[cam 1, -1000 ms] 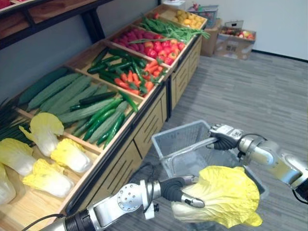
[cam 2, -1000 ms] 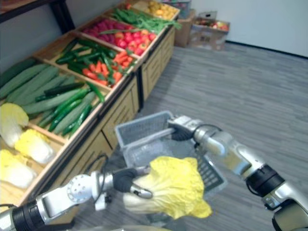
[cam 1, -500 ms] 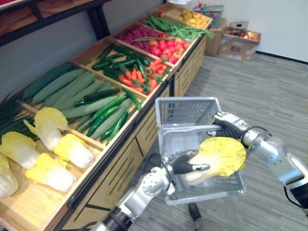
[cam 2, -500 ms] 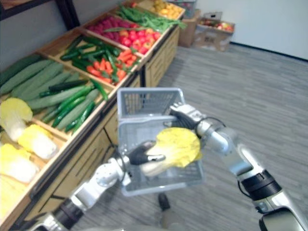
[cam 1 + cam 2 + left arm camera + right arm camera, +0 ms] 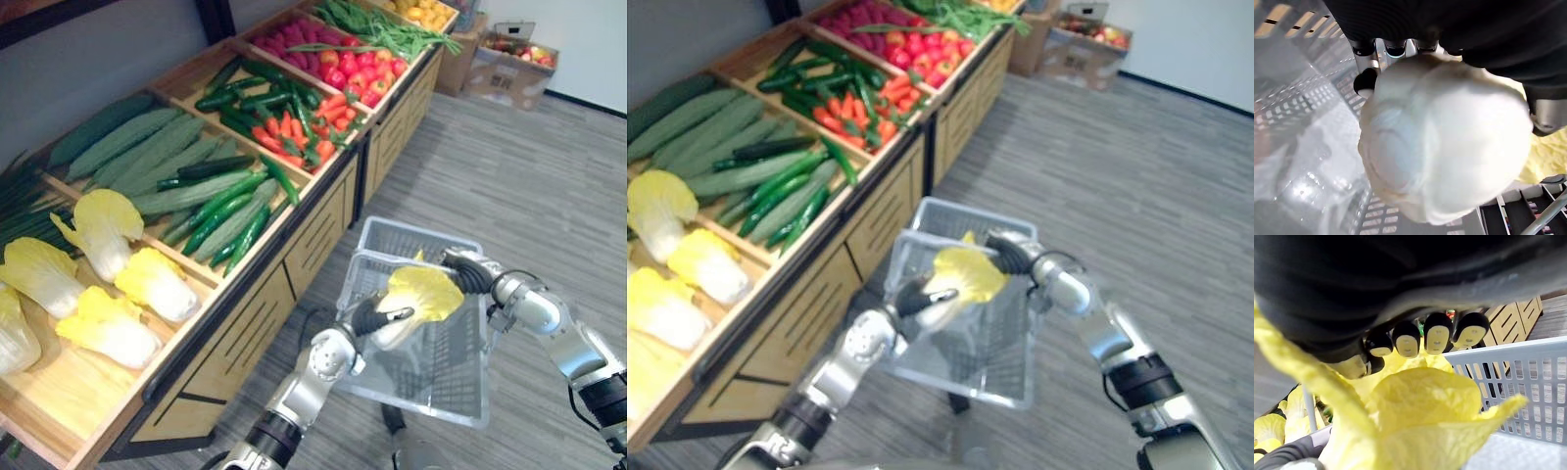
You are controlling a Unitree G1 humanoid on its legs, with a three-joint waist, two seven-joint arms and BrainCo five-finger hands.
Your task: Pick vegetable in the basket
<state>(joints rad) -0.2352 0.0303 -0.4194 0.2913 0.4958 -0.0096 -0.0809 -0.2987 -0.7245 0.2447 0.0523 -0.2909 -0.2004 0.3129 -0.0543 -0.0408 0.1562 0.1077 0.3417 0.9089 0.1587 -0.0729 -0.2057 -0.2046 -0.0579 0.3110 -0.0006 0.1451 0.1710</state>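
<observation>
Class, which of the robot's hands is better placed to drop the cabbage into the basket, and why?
Left: the left hand grips the cabbage over the basket, which the right hand is holding.

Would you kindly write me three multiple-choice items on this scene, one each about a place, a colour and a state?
1. Where is the held cabbage? A on the floor; B over the basket; C in the carrot crate.
2. Its leaves are: A yellow; B purple; C red.
3. The left hand is: A open and flat; B curled round the cabbage; C empty at its side.
Answers: B, basket mesh shows right behind it; A, the leaves show yellow; B, fingers wrap its white stem.
</observation>
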